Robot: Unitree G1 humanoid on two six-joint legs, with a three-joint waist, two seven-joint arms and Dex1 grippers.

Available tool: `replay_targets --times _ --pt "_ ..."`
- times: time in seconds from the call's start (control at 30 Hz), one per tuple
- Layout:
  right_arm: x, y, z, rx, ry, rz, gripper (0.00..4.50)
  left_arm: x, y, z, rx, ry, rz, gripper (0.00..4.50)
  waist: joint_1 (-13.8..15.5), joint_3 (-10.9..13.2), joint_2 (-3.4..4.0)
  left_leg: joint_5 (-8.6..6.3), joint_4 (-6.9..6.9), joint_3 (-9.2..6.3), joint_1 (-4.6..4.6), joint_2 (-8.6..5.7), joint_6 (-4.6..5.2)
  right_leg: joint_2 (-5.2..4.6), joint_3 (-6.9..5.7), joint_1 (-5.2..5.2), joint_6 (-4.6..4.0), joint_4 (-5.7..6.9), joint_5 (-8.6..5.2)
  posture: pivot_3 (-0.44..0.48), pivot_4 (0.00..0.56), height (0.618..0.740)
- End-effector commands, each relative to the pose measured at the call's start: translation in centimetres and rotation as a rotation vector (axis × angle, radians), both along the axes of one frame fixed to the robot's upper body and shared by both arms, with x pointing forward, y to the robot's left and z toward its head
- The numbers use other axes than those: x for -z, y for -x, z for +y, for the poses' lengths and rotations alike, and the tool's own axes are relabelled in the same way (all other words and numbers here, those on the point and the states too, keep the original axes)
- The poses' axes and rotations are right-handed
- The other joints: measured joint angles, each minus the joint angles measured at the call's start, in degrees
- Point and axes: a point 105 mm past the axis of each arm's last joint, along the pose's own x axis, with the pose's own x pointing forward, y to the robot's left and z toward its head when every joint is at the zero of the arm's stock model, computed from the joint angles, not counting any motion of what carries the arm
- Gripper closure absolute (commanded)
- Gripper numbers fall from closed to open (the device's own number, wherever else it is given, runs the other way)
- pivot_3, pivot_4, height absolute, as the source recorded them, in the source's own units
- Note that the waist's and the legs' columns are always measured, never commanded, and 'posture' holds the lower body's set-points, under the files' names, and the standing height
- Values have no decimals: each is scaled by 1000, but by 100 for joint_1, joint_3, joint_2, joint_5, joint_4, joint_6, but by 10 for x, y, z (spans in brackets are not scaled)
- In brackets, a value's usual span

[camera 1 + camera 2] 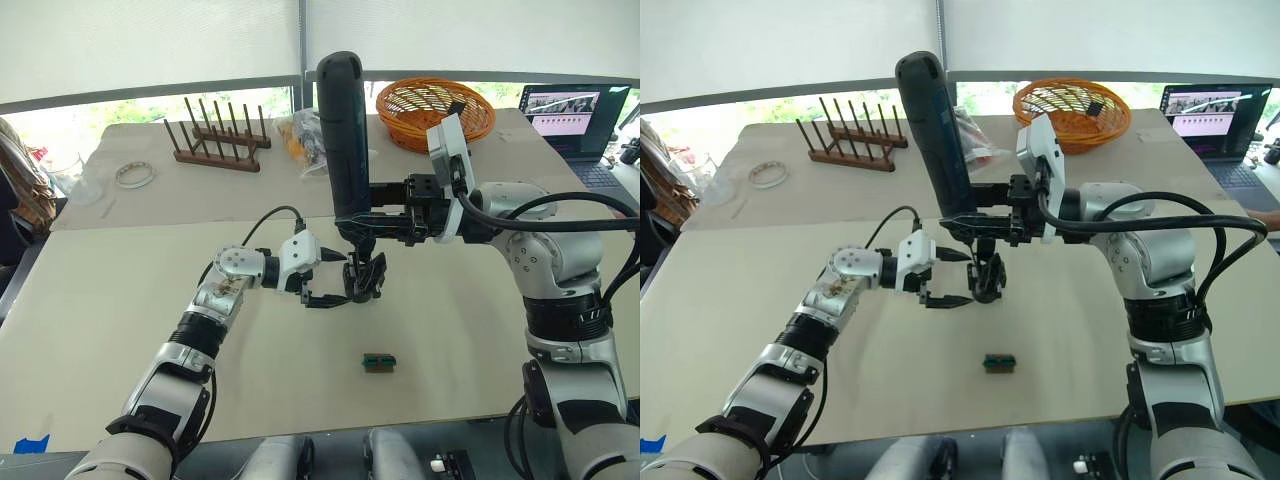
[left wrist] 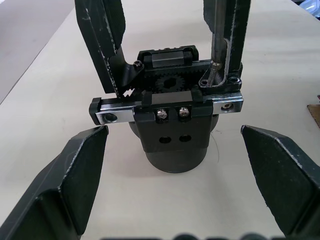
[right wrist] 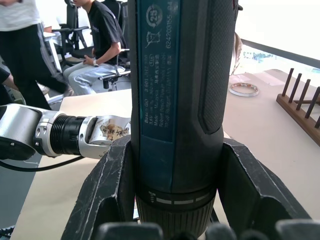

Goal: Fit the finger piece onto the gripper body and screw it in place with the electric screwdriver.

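Black gripper body (image 2: 172,127) between left tool (image 2: 175,190) fingers

Silver-grey jointed arms with black ribbed bands and white wrist housings. Black cables looping over both forearms. At centre frame, left end effector (image 1: 330,282) and right end effector (image 1: 392,222): two black scuffed wedge fingers each.
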Motion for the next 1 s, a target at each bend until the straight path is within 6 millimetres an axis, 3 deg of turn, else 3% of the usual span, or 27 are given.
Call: replay_targets --times 0.03,0.53,1.0 --pt "-10 3 0 -8 -20 -64 2593 -11 1 -3 16 19 -51 0 0 0 0 0 0 0 0 0 0 0 0 0 0 0 0 0 150 740" --pt "-27 0 -5 -13 -7 -91 2593 -10 3 -7 32 19 -47 0 -3 0 0 0 0 0 0 0 0 0 -2 -1 0 0 0 0 150 740" --pt "-23 1 -3 -41 -5 -86 2593 -9 4 -5 33 15 -49 0 -2 0 0 0 1 0 0 0 0 -2 -1 0 0 1 0 0 150 740"
